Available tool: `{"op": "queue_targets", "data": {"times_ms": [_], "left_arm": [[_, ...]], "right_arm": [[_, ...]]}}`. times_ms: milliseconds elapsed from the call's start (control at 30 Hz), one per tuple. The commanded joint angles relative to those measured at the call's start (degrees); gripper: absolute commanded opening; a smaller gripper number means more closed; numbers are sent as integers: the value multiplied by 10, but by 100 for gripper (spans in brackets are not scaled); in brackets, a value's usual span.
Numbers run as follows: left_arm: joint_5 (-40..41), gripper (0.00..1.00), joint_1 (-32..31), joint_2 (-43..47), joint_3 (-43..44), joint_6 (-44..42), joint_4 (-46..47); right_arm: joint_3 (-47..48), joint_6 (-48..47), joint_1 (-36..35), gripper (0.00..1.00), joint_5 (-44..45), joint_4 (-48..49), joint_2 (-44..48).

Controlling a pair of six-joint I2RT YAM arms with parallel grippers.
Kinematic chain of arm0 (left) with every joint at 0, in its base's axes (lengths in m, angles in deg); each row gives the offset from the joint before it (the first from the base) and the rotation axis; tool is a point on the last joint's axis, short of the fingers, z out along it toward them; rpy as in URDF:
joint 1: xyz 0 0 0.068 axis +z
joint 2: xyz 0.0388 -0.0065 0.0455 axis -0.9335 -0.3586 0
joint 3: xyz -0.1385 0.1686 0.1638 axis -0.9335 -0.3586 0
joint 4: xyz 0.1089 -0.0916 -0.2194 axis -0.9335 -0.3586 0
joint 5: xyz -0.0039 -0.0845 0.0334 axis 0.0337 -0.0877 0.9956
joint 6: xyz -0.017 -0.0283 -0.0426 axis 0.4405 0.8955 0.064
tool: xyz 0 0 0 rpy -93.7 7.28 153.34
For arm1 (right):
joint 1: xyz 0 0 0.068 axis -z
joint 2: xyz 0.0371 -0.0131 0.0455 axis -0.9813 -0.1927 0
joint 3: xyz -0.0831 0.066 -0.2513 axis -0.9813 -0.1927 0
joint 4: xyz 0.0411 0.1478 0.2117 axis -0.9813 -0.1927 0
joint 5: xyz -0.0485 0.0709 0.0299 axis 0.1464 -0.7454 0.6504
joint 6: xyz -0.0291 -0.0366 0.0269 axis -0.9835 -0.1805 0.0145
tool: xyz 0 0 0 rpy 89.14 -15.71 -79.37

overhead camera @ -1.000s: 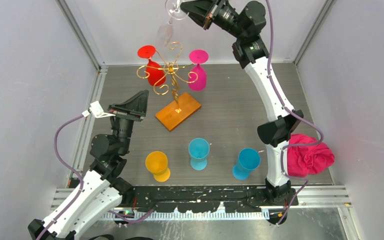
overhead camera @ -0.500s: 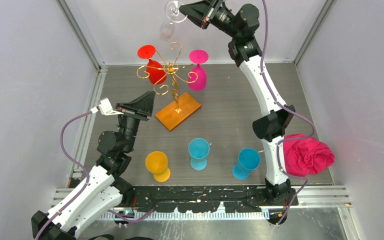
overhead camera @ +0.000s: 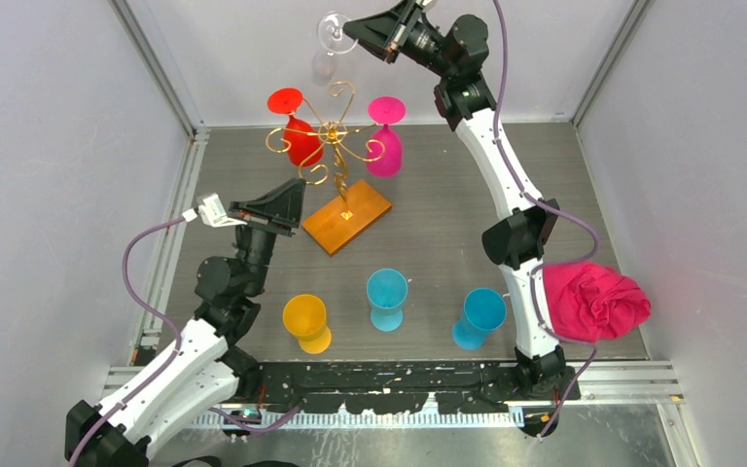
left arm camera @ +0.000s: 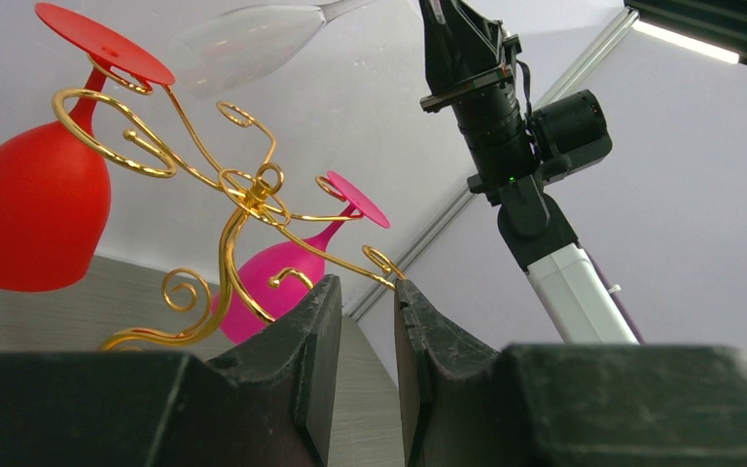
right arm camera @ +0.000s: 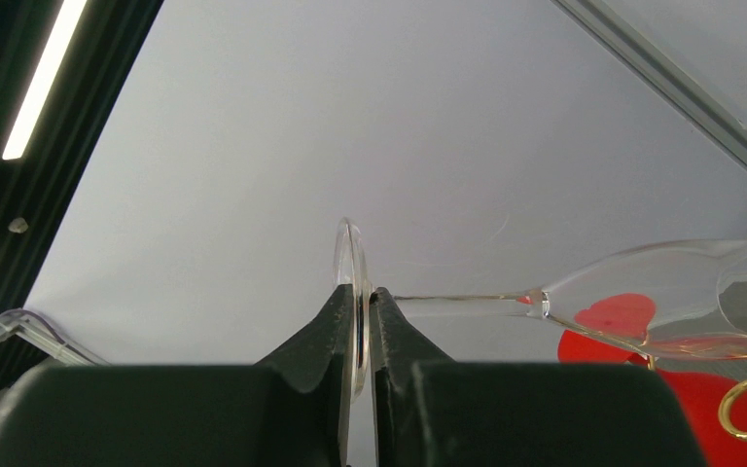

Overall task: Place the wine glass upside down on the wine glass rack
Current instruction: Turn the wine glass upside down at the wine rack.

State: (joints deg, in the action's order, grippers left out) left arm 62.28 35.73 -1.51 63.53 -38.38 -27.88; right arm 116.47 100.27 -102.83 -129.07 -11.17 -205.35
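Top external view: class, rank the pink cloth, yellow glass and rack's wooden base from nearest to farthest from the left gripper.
1. Wooden base, just right of the left gripper.
2. Yellow glass, near edge.
3. Pink cloth, far right.

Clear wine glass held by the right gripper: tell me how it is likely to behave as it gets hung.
The clear wine glass looks thin-walled, so it is probably fragile against the gold wire rack. The right gripper pinches only its flat foot edge, so the smooth disc may slip or pivot. With the bowl far out from the grip, it likely swings.
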Motion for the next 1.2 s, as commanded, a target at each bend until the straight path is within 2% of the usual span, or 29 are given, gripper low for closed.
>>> {"op": "queue_targets", "data": {"times_ms": [0,633,1167], "left_arm": [[-3,28,-1,-13,-6,-17,54],[-1,26,-1,-36,-16,-24,86],[-5,26,-1,-29,-15,-30,81]], "right_arm": [[31,-15,-1,1,-9,35,4],[43,-33,-11,1,-17,12,-36],[17,-58,-26,1,-20,-17,-30]]}}
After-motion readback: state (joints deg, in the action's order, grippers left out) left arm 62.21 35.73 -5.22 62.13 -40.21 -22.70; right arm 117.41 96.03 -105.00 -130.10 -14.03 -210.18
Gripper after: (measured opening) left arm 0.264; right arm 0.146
